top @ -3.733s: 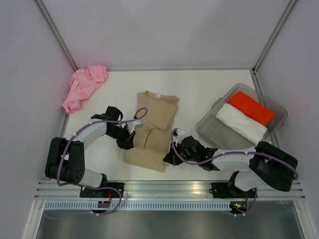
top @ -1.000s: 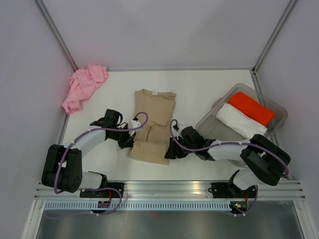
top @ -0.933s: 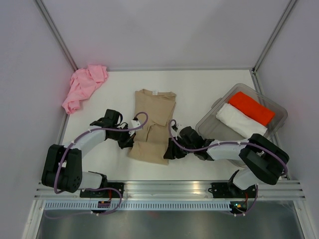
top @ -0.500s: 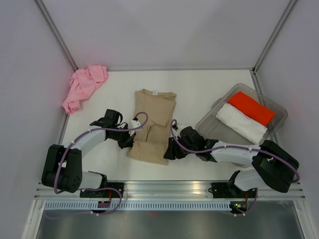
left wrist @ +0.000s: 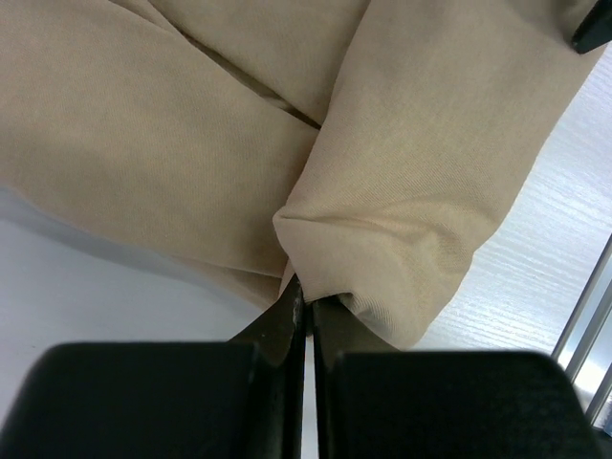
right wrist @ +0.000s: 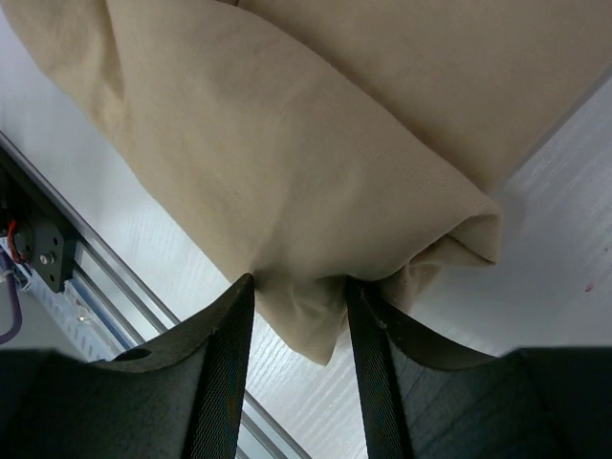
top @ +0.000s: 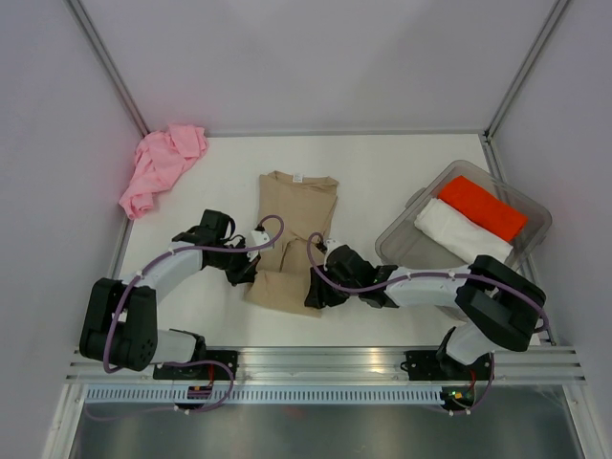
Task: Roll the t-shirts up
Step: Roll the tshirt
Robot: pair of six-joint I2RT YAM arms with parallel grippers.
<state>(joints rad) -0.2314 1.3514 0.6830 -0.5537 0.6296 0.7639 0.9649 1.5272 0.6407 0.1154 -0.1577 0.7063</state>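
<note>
Left arm point(top: 167, 260): bent at the elbow, reaching inward and low. Left tool point(left wrist: 301, 298): jaws pressed together, pinching a fold of the tan t-shirt point(top: 296, 206). Right arm point(top: 430, 284): stretched low toward the left. Right tool point(right wrist: 296, 287): fingers partly apart, closing on the same cloth between them.

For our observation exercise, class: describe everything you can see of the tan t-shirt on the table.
The tan t-shirt is plain, soft cloth, folded lengthwise into a narrow strip on the white table, between the arms. Its collar, with a small label, points to the far side; its near end is folded over in a broad, loose flap. The left gripper is shut on the flap's left end; the right gripper is still closing on its right end.
</note>
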